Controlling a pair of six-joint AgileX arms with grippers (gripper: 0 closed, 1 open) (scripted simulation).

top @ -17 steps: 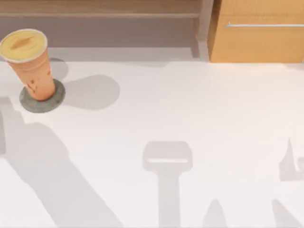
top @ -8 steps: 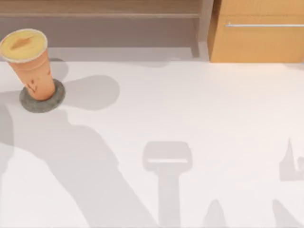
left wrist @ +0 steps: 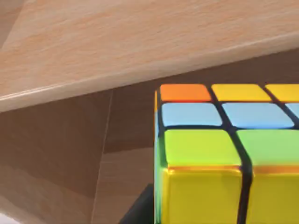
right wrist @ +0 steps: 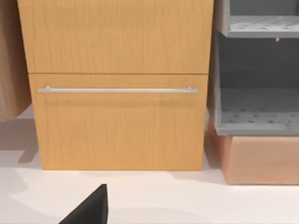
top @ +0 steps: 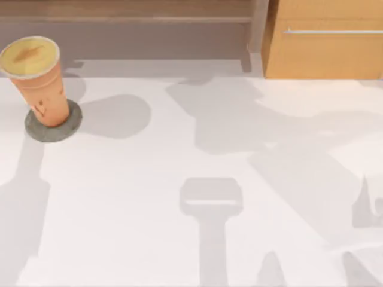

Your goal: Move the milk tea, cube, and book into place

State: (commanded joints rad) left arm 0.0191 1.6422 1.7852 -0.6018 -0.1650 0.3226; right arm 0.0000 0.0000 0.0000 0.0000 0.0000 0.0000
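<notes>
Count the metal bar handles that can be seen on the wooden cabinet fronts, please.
1. The metal bar handle runs level across the top of the lower wooden drawer front; the top view shows it at the table's far right. Others may be out of frame.

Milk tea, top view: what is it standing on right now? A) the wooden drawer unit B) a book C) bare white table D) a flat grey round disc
D: the milk tea stands upright with its base on the flat grey round disc at the table's left.
</notes>
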